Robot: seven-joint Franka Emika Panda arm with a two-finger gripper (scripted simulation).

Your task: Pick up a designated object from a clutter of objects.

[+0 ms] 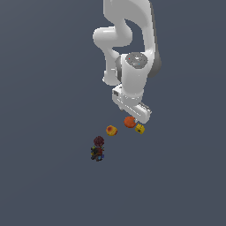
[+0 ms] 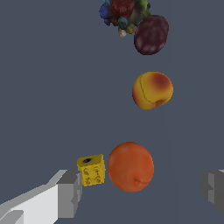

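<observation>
Overhead, the gripper [image 2: 140, 192] hangs with its jaws spread wide, touching nothing. Between its 2 fingers [image 2: 70, 192] lies the orange ball [image 2: 130, 166]. The yellow cube [image 2: 91, 169] sits just beside the ball; the yellow-orange piece [image 2: 152, 90] lies near it, the maroon-topped figure [image 2: 131, 22] farther off.

I work in a bare simulated test space, not a room of any kind. Under my gripper [image 1: 137, 118] there is only a flat, evenly lit slate-grey floor [image 1: 44, 176] running to every edge of both views, with no walls or furniture. The few items ahead of my fingers [image 2: 70, 192], like the orange ball [image 2: 130, 166] and yellow cube [image 2: 92, 169], look rendered, with soft, simple shading.
</observation>
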